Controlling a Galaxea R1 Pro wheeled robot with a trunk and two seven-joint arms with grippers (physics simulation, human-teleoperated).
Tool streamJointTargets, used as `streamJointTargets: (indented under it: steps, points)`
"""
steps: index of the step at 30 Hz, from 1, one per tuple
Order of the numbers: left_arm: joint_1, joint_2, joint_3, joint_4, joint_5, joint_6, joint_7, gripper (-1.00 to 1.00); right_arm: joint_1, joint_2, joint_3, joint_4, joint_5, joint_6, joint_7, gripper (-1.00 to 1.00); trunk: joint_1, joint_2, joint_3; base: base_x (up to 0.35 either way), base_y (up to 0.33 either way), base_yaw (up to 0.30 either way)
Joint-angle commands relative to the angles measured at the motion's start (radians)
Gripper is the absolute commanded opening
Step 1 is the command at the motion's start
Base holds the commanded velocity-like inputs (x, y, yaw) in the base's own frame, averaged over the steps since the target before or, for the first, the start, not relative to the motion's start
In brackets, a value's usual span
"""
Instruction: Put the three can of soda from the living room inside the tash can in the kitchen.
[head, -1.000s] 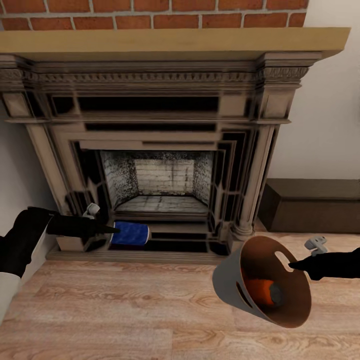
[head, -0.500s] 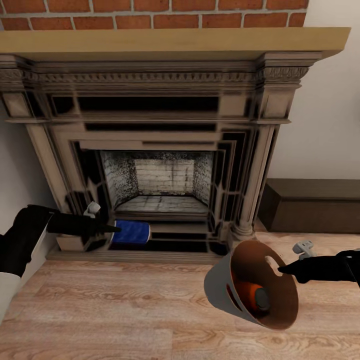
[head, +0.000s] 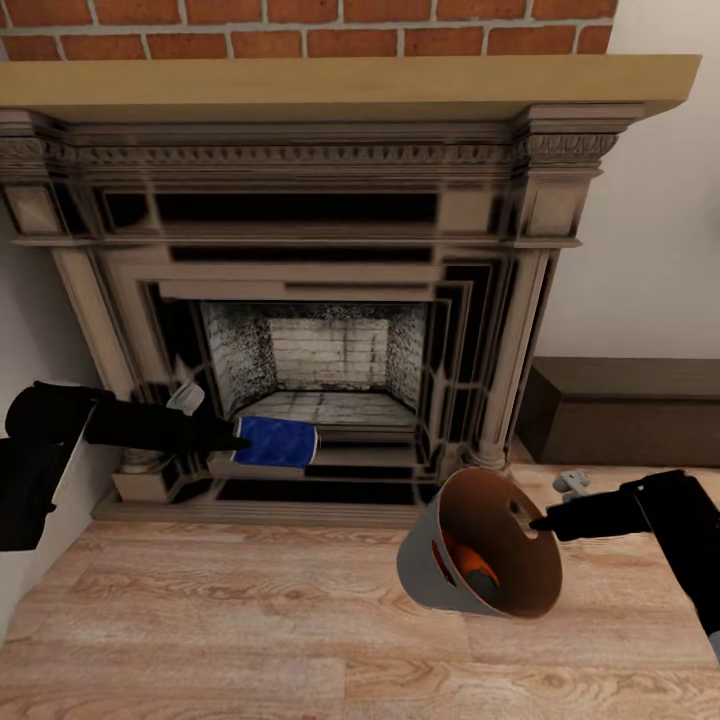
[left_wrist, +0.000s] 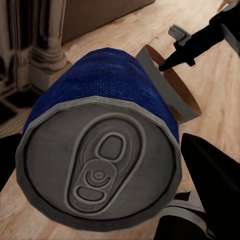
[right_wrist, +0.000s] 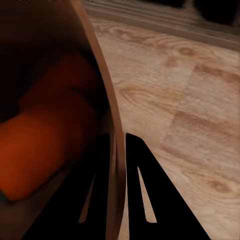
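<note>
My left gripper (head: 236, 441) is shut on the dark blue soda can (head: 277, 442), held sideways in front of the fireplace opening. In the left wrist view the can's silvery top (left_wrist: 100, 165) faces the camera between the fingers. My right gripper (head: 540, 521) is shut on the rim of the trash can (head: 420, 560), which hangs tilted above the wood floor with its tan inside turned toward me. An orange soda can (head: 470, 572) lies inside it, also seen as an orange blur (right_wrist: 40, 145) in the right wrist view, where the rim (right_wrist: 112, 150) sits between the fingers.
The brick-backed fireplace (head: 320, 300) with its wide mantel stands straight ahead. A low dark bench or box (head: 620, 410) sits against the wall at the right. Bare wood floor (head: 250, 630) spreads in front.
The left gripper has lifted the blue can up and a little right. The right gripper has carried the tilted trash can left and upward, toward the blue can.
</note>
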Motion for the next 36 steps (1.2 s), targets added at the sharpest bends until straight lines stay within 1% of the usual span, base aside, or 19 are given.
streamJointTargets:
  steps: [1, 4, 7, 9, 11, 12, 14, 15, 16, 18, 20, 23, 25, 27, 28, 29, 31, 32, 36]
  points:
    - [0.000, 0.000, -0.008, -0.009, 0.000, 0.000, 0.000, -1.00, -0.016, 0.000, 0.003, 0.024, -0.016, 0.012, 0.006, -1.00, 0.000, 0.000, 0.000, 0.000, 0.000, 0.000]
    - [0.000, 0.000, -0.038, -0.041, 0.000, 0.000, 0.000, -1.00, -0.038, 0.003, 0.008, 0.064, -0.016, 0.012, 0.005, -1.00, 0.000, 0.000, 0.000, 0.000, 0.000, 0.000]
    - [0.000, 0.000, -0.050, -0.063, 0.002, 0.000, 0.000, -1.00, -0.056, 0.005, 0.033, 0.082, -0.016, 0.012, 0.005, -1.00, 0.000, 0.000, 0.000, 0.000, 0.000, 0.000]
    - [-0.001, -0.004, -0.054, -0.077, 0.028, 0.000, 0.000, -1.00, -0.081, 0.007, 0.063, 0.117, -0.015, 0.012, 0.005, -1.00, 0.000, 0.000, 0.000, 0.000, 0.000, 0.000]
    - [-0.002, -0.005, -0.056, -0.082, 0.064, 0.000, 0.000, -1.00, -0.097, 0.011, 0.076, 0.158, 0.001, 0.012, 0.002, -1.00, 0.000, 0.000, 0.000, 0.000, 0.000, 0.000]
    - [-0.002, -0.005, -0.057, -0.084, 0.085, 0.000, 0.000, -1.00, -0.112, 0.019, 0.082, 0.192, 0.022, 0.012, 0.000, -1.00, 0.000, 0.000, 0.000, 0.000, 0.000, 0.000]
    - [-0.003, -0.006, -0.057, -0.085, 0.099, 0.000, 0.000, -1.00, -0.127, 0.032, 0.086, 0.228, 0.053, 0.012, -0.001, -1.00, 0.000, 0.000, 0.000, 0.000, 0.000, 0.000]
    - [-0.003, -0.006, -0.058, -0.086, 0.111, 0.000, 0.000, -1.00, -0.143, 0.057, 0.088, 0.277, 0.118, 0.012, -0.002, -1.00, 0.000, 0.000, 0.000, 0.000, 0.000, 0.000]
    - [-0.003, -0.006, -0.058, -0.086, 0.112, 0.000, 0.000, -1.00, -0.148, 0.066, 0.089, 0.289, 0.142, 0.012, -0.002, -1.00, 0.000, 0.000, 0.000, 0.000, 0.000, 0.000]
    - [-0.003, -0.006, -0.058, -0.086, 0.117, 0.000, 0.000, -1.00, -0.159, 0.101, 0.089, 0.320, 0.230, 0.012, -0.003, -1.00, 0.000, 0.000, 0.000, 0.000, 0.000, 0.000]
    - [-0.004, -0.007, -0.058, -0.086, 0.117, 0.000, 0.000, -1.00, -0.162, 0.119, 0.088, 0.332, 0.269, 0.012, -0.003, -1.00, 0.000, 0.000, 0.000, 0.000, 0.000, 0.000]
    - [-0.006, -0.019, -0.060, -0.086, 0.116, 0.000, 0.000, -1.00, -0.165, 0.136, 0.089, 0.341, 0.294, 0.012, -0.004, -1.00, 0.000, 0.000, 0.000, 0.000, 0.000, 0.000]
    - [-0.007, -0.057, -0.084, -0.084, 0.110, 0.000, 0.000, -1.00, -0.166, 0.149, 0.089, 0.346, 0.306, 0.012, -0.007, -1.00, 0.000, 0.000, 0.000, 0.000, 0.000, 0.000]
    - [-0.007, -0.110, -0.142, -0.077, 0.084, 0.000, 0.000, -1.00, -0.166, 0.159, 0.091, 0.348, 0.311, 0.012, -0.010, -1.00, 0.000, 0.000, 0.000, 0.000, 0.000, 0.000]
    - [-0.007, -0.140, -0.173, -0.072, 0.052, 0.000, 0.000, -1.00, -0.166, 0.167, 0.092, 0.349, 0.312, 0.012, -0.011, -1.00, 0.000, 0.000, 0.000, 0.000, 0.000, 0.000]
    - [-0.007, -0.157, -0.187, -0.070, 0.033, 0.000, 0.000, -1.00, -0.166, 0.170, 0.092, 0.349, 0.313, 0.012, -0.014, -1.00, 0.000, 0.000, 0.000, 0.000, 0.000, 0.000]
    - [-0.008, -0.220, -0.221, -0.062, -0.039, 0.000, 0.000, -1.00, -0.166, 0.188, 0.093, 0.350, 0.314, 0.012, -0.039, -1.00, 0.000, 0.000, 0.000, 0.000, 0.000, 0.000]
    - [-0.008, -0.242, -0.230, -0.058, -0.062, 0.000, 0.000, -1.00, -0.166, 0.201, 0.093, 0.352, 0.314, 0.012, -0.056, -1.00, 0.000, 0.000, 0.000, 0.000, 0.000, 0.000]
    - [-0.008, -0.275, -0.241, -0.051, -0.092, 0.000, 0.000, -1.00, -0.166, 0.245, 0.092, 0.375, 0.314, 0.012, -0.109, -1.00, 0.000, 0.000, 0.000, 0.000, 0.000, 0.000]
